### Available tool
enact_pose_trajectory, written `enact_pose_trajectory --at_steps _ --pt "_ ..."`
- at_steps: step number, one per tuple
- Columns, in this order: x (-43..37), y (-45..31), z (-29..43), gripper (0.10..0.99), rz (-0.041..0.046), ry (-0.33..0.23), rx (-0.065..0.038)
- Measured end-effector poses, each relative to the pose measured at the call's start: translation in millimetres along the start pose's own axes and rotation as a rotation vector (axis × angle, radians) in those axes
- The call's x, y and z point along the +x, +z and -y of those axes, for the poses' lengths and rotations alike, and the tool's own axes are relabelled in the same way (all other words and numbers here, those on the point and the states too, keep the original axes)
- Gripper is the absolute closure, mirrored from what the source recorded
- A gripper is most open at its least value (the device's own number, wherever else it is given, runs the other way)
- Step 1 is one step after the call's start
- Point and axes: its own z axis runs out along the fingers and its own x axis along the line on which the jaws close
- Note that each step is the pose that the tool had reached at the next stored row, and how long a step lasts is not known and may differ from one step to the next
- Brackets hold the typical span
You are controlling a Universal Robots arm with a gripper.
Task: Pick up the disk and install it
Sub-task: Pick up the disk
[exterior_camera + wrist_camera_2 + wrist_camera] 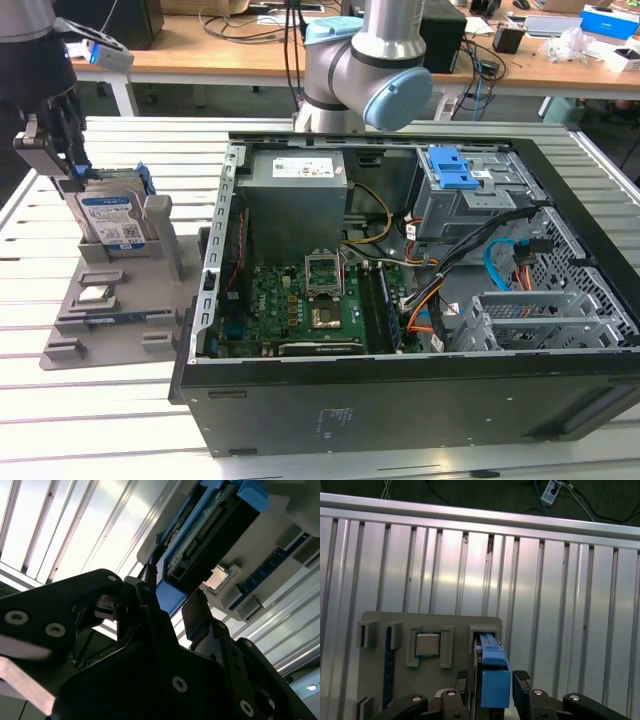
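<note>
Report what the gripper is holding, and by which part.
Nothing gripped: the gripper straddles the disk at its blue-bracket end, gaps showing on both sides.

disk point(110, 222) silver, white-blue label, blue bracket — claw point(491, 680) black

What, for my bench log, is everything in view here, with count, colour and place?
disk: 1, silver with a blue bracket, upright in the grey holder's slot.
grey holder: 1, grey, on the table at the exterior view's left.
chip: 1, silver, square, in a recess of the grey holder.
computer case: 1, black, open, on the table at the exterior view's centre and right.
motherboard: 1, green, inside the case.
power supply box: 1, grey metal, inside the case.
latch plate: 1, blue, on a grey cage inside the case.
cables: several, black, orange and blue, inside the case.
table: 1, silver, slatted.
arm: 1, grey with pale blue caps, behind the case.
gripper: 1, black, at the disk's top end.
</note>
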Motion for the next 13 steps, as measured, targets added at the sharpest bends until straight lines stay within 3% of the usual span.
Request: enact_pose_trajectory --at_steps 7,13 --pt "0.8 12.2 11.1 0.604 -0.0053 -0.001 0.000" --pt "1.1 21.7 16.2 0.604 -0.0080 -0.001 -0.001"
